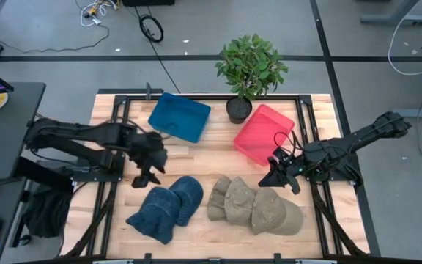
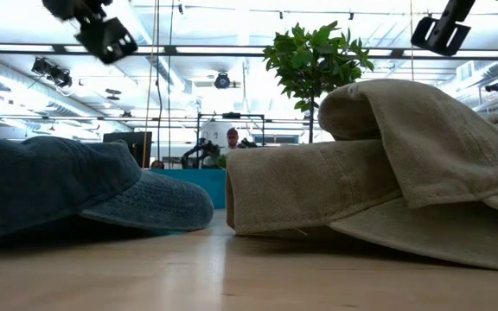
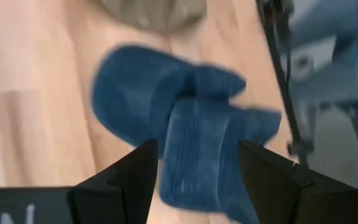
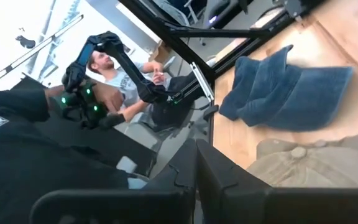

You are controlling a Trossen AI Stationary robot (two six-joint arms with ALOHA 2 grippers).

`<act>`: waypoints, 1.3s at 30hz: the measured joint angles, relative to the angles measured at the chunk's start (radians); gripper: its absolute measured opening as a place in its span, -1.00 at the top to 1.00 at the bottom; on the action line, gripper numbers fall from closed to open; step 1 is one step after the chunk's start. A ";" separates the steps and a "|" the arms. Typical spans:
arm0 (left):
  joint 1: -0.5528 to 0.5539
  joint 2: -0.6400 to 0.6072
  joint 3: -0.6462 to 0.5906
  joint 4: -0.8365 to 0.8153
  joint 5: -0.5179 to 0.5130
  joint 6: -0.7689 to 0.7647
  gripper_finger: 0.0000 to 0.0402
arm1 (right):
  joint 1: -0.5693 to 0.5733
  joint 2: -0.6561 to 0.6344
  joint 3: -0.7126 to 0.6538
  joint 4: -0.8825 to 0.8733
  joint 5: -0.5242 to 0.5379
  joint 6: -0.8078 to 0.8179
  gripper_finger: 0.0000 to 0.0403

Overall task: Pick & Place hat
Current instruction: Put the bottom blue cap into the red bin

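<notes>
Two piles of hats lie on the wooden table, and the potted plant at the table's far edge serves as the reference point for every position below.

Left gripper: positioned left of the plant and nearer the front of the table, above the bare wood just behind the blue hats. In the left wrist view its two dark fingers stand apart with the blue hats showing between them, below the gripper. The jaws are spread and hold nothing.

Blue bin: sits left of the plant, close to its pot, at the back of the table.

Blue hats: the denim pile lies left of the plant at the front of the table, overlapping one another. In the low view the blue brim rests flat on the wood.

Tan hats: this pile lies at the front of the table almost straight out from the plant, just beside the blue hats. In the low view the tan fabric is folded over itself in layers.

Red bin: sits just in front of the plant and slightly to its right, tilted.

Right gripper: positioned right of the plant, in front of the red bin and just behind the tan hats. Its jaws are closed together and carry nothing.

A seated person shows beyond the table in the right wrist view.
</notes>
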 joint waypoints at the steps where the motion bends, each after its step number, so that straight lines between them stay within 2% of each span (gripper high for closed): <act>1: 0.000 0.025 0.000 -0.024 0.009 0.030 -0.11 | 0.000 0.000 0.000 0.007 0.002 -0.011 0.95; 4: 0.000 0.098 0.000 -0.053 0.030 0.110 -0.11 | 0.000 0.000 0.000 0.023 0.003 -0.026 0.95; 9: 0.022 0.200 -0.004 -0.072 0.140 0.188 -0.09 | 0.004 0.000 -0.001 0.039 0.005 -0.029 0.95; 14: 0.073 0.267 -0.024 -0.066 0.148 0.274 -0.01 | 0.020 -0.001 -0.001 0.042 0.013 -0.025 0.95; 18: 0.134 0.283 -0.076 -0.057 0.170 0.325 0.06 | 0.040 -0.001 -0.001 0.063 0.059 -0.025 0.95; 23: 0.193 0.283 -0.159 0.028 0.287 0.329 0.14 | 0.060 -0.001 -0.001 0.094 0.108 -0.025 0.95; 27: 0.202 0.283 -0.209 0.101 0.308 0.338 0.18 | 0.070 -0.001 -0.001 0.103 0.149 -0.017 0.95; 31: 0.201 0.283 -0.253 0.142 0.372 0.379 0.20 | 0.070 -0.001 -0.001 0.105 0.167 0.025 0.95; 39: 0.201 0.282 -0.352 0.243 0.377 0.388 0.20 | 0.070 0.000 -0.001 0.151 0.213 0.028 0.95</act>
